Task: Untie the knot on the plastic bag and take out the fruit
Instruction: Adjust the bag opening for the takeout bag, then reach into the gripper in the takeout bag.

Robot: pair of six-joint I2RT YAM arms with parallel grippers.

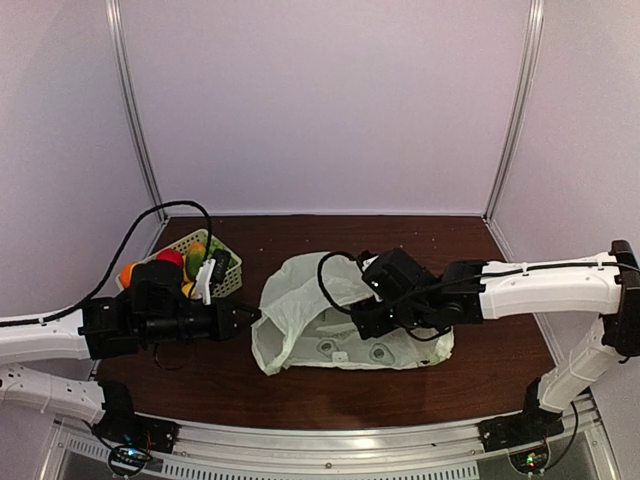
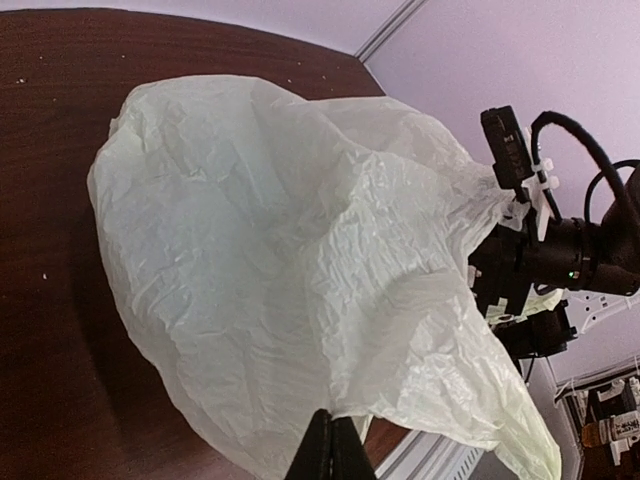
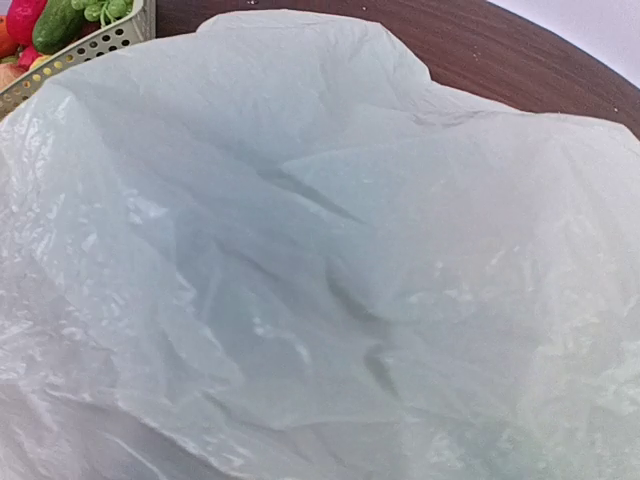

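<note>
Plastic bag (image 1: 300, 300) lies slumped mid-desk (image 1: 440, 250), pale greenish-white and crinkled, with grey printed marks on its near right part. Contents can't be made out through the plastic.

Left pincer (image 1: 250, 318) is at the bag's left edge. In the left wrist view its fingers (image 2: 322, 452) are pressed together, with a fold of the bag's (image 2: 280, 260) rim pinched between them.

Right pincer (image 1: 362, 322) is low over the middle of the bag, pointing towards the left arm. The right wrist view is filled with plastic (image 3: 350, 280) and its own fingers are out of sight, so wide or narrow can't be told.

Basket (image 1: 228, 285), pale green and slotted, sits at the far left of the desk, behind the left arm and apart from the bag. Fruit (image 1: 170, 258) is piled inside: red, orange and green pieces. The basket's corner (image 3: 90, 45) shows top left in the right wrist view.
</note>
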